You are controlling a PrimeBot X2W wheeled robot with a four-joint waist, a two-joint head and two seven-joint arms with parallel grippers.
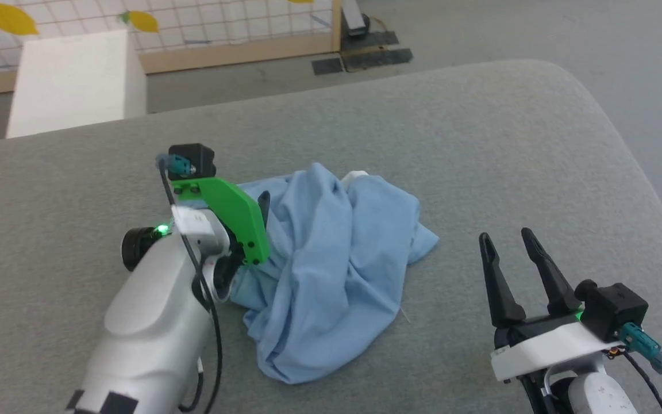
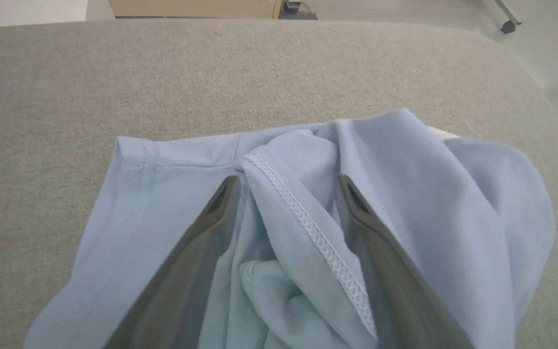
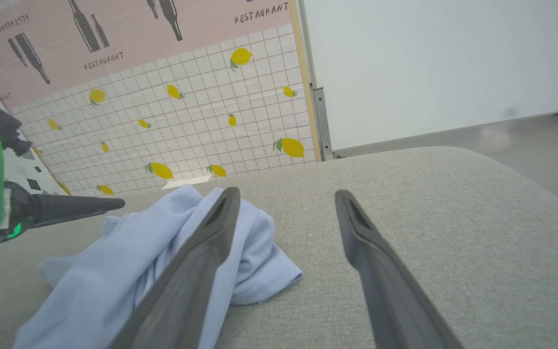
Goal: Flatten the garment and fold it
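Note:
The garment [image 1: 331, 264], a light blue shirt, lies crumpled in a heap in the middle of the grey padded table [image 1: 480, 144]. A bit of its white collar [image 1: 355, 174] peeks out at the far side. My left gripper [image 1: 262, 202] sits at the heap's left edge, mostly behind its green bracket. In the left wrist view this gripper [image 2: 287, 180] is open, and a stitched hem fold [image 2: 308, 228] lies between the fingers. My right gripper [image 1: 506, 238] is open and holds nothing, hovering right of the garment [image 3: 114, 271] and apart from it.
The table's rounded corner [image 1: 584, 86] and right edge drop to grey floor. A white box [image 1: 78, 80] stands beyond the far left edge, before a lemon-patterned panel [image 3: 187, 126]. Bare table surface surrounds the heap on all sides.

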